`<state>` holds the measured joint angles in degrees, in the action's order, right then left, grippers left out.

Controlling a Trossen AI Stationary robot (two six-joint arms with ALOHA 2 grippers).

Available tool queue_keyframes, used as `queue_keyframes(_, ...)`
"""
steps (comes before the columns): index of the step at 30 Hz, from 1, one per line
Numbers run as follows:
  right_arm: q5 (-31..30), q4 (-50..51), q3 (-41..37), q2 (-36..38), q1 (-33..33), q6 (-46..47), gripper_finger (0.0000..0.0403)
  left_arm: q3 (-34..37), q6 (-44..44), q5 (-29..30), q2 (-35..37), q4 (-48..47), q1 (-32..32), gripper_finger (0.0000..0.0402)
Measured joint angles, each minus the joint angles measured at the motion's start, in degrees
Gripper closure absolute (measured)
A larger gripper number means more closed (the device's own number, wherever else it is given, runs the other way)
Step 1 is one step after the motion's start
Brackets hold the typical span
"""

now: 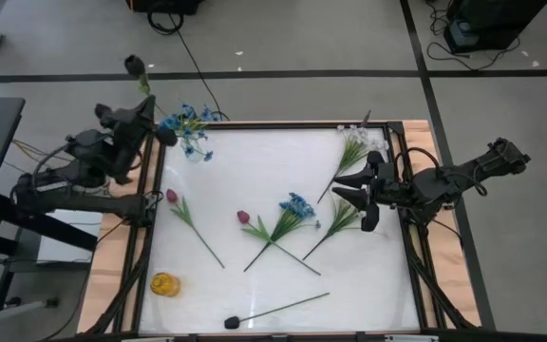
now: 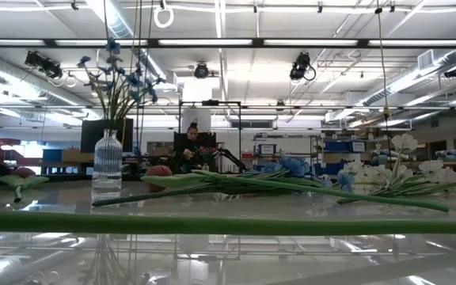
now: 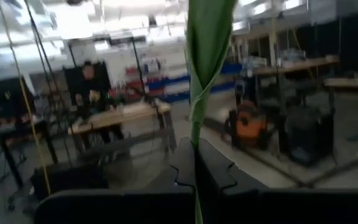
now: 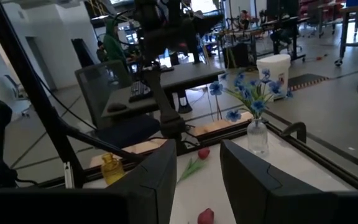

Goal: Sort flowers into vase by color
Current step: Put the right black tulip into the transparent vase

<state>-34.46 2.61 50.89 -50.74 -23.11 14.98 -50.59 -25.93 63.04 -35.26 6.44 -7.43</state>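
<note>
My left gripper (image 1: 153,122) hovers at the table's far-left corner, shut on a dark-bud flower (image 1: 134,65), beside a clear vase (image 1: 194,142) of blue flowers (image 2: 117,75). My right gripper (image 1: 353,187) is open above the table's right side, over loose flowers and touching none. Lying flat on the table are a white spray (image 1: 359,142), a blue bloom (image 1: 297,204), two pink tulips (image 1: 171,197) (image 1: 243,217), a leafy stem (image 1: 340,214) and a second dark bud (image 1: 232,323). The right wrist view shows the vase (image 4: 257,134). My left gripper pinches the dark-bud flower's thin green stem (image 3: 196,163) between its two fingers, below a long green leaf (image 3: 207,43). The flower is lifted clear of the table. Stem and leaf rise above the fingers, and the bud (image 1: 134,65) leans out past the table's far-left corner.
A small yellow vase (image 1: 164,283) stands near the near-left corner. A wooden frame with dark rails (image 1: 406,228) borders the white table. A bare stretch of table lies between the yellow vase and the tulips. A person sits at a desk (image 2: 191,134) in the room beyond.
</note>
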Motion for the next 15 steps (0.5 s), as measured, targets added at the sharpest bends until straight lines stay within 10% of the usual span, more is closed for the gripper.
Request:
queue_keyframes(7,0.02,0.01,0.0,0.0,0.0,-0.11,0.027,-0.04,-6.3,-5.19,-0.42,7.9,-10.23,0.0401)
queue_keyframes(15,0.06,0.02,0.0,0.0,0.0,0.49,0.027,-0.06,9.3,-20.35,-6.7,-5.19,-25.99,0.0401)
